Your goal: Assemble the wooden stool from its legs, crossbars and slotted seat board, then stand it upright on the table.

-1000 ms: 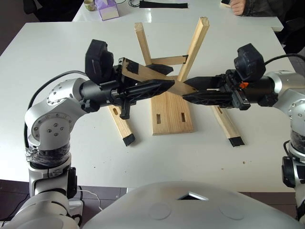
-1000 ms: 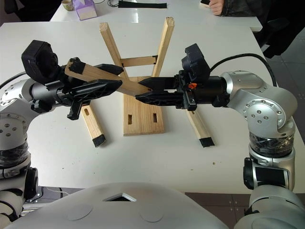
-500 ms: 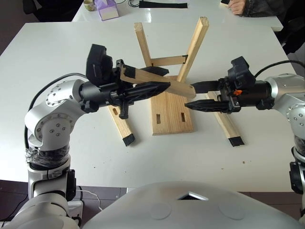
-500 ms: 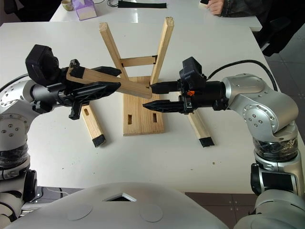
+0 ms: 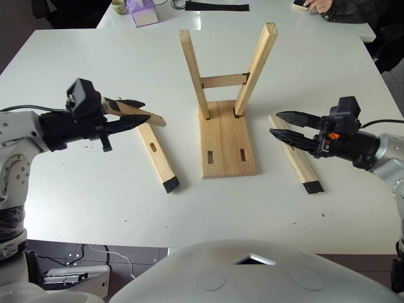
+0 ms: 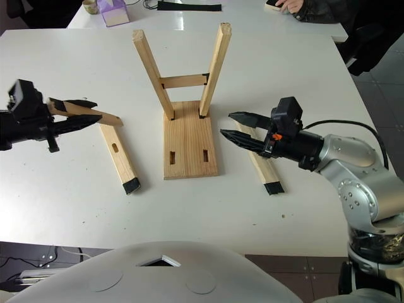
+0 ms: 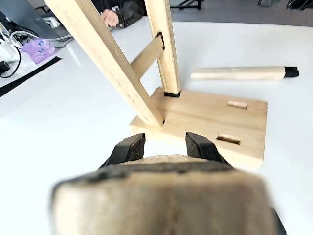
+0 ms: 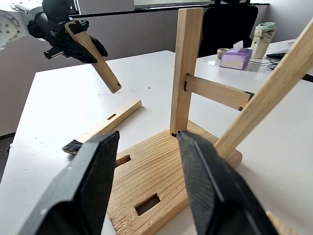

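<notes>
Legs (image 5: pixel 194 76) upright on seat board (image 5: pixel 227 151) (cup (image 5: pixel 117 6) behind)

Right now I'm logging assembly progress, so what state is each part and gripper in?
Seat board: flat on table, near two slots empty.
Standing legs: set in far slots.
Fitted crossbar: joined between those legs.
Left loose leg: lying flat, unattached.
Right loose leg: lying flat, unattached.
Second crossbar: held off the table, tilted.
Left gripper: shut on second crossbar.
Right gripper: open, empty.
</notes>
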`<state>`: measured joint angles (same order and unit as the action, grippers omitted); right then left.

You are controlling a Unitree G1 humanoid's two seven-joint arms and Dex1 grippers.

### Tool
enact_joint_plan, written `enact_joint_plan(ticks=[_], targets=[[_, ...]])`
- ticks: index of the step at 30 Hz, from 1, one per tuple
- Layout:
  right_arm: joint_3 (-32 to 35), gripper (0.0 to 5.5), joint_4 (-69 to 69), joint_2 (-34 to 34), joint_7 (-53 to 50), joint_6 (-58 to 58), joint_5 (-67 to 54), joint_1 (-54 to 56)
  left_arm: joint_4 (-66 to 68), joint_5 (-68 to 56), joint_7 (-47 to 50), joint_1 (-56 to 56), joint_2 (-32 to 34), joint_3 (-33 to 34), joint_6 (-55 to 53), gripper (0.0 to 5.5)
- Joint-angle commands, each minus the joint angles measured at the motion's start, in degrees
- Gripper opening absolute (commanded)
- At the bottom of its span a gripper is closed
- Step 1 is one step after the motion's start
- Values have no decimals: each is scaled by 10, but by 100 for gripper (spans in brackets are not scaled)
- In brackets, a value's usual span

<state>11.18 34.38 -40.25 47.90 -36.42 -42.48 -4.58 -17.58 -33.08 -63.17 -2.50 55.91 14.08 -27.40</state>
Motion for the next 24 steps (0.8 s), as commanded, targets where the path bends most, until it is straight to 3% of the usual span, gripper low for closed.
enact_joint_plan(ticks=[1, 24], targets=[[-26, 218, 20, 14, -28, 27, 43, -30, 14, 46, -13, -1, 17, -39, 22, 131], [-91, 218, 12, 28, -60, 93, 141, -76, 161, 153, -101, -66, 22, -114, 137, 131]])
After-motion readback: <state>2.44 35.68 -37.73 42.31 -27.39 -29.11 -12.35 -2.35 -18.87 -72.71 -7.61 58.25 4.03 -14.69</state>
